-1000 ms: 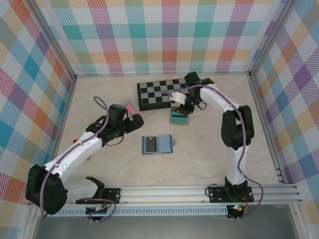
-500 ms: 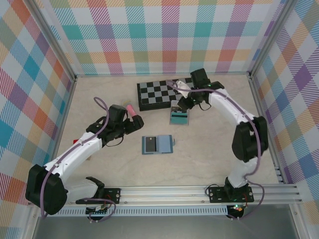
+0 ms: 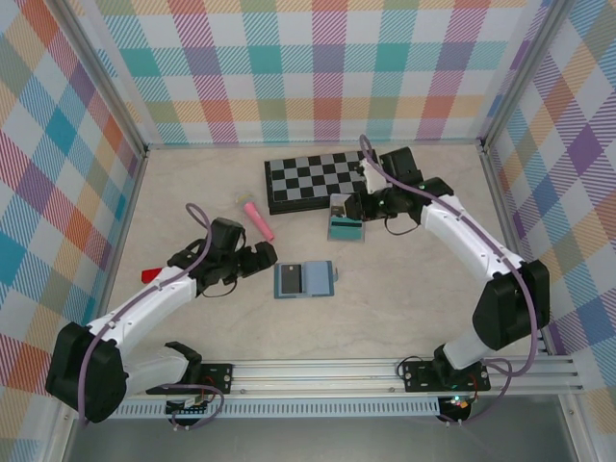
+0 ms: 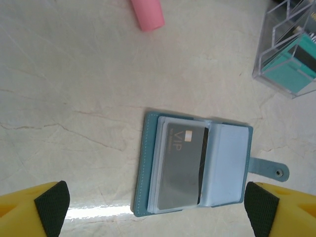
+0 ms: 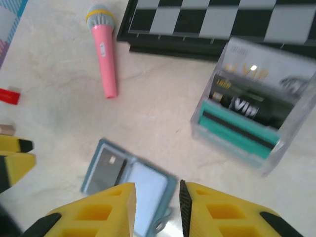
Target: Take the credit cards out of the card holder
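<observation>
- My left gripper is spread wide and empty, just beside the open card holder.
- A grey credit card marked "VIP" sits in one pocket.
- My right gripper is slightly parted and empty, near a clear stand holding more "VIP" cards.
</observation>
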You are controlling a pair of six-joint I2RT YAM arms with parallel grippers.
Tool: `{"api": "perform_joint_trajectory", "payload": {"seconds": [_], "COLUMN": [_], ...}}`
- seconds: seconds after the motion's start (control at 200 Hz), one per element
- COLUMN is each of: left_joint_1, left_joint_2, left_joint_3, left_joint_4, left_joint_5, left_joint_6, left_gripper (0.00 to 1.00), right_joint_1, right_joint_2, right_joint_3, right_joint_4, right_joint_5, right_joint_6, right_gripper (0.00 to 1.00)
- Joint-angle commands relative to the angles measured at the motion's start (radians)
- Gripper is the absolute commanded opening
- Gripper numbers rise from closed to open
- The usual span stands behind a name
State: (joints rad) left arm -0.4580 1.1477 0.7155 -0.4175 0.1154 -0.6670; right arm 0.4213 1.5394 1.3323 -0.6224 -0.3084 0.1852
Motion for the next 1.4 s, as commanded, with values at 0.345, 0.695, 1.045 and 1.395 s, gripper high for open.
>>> {"api": "perform_joint_trajectory", "payload": {"seconds": [0.345, 0.695, 1.045, 1.395], "left_joint_1": [-0.042, -0.085, -0.091, -0.093], "left_joint_2": [0.092, 0.241, 0.325, 0.353], "left_joint_3": [-0.083, -0.050, -0.015, -0.024], "left_joint_4": [0.148, 0.263, 0.256, 0.210], "left_joint_5": [0.095, 0.106, 0.098, 0.062], "left_joint_6": [-0.083, -0.135, -0.131, -0.145], "left_gripper": [0.79, 0.44, 0.22, 0.12], "right_joint_1": [0.258, 0.312, 0.312, 0.312], "right_joint_2": [0.170, 0.290, 0.358, 0.392], "right_joint_3": [-0.156, -0.192, -0.197, -0.197], "right_joint_4": [0.182, 0.269, 0.313, 0.331], "right_joint_5": [-0.167, -0.137, -0.179, -0.204], "right_joint_6": [0.409, 0.552, 0.545, 0.542], "right_gripper": [0.45, 0.33, 0.26, 0.20]}}
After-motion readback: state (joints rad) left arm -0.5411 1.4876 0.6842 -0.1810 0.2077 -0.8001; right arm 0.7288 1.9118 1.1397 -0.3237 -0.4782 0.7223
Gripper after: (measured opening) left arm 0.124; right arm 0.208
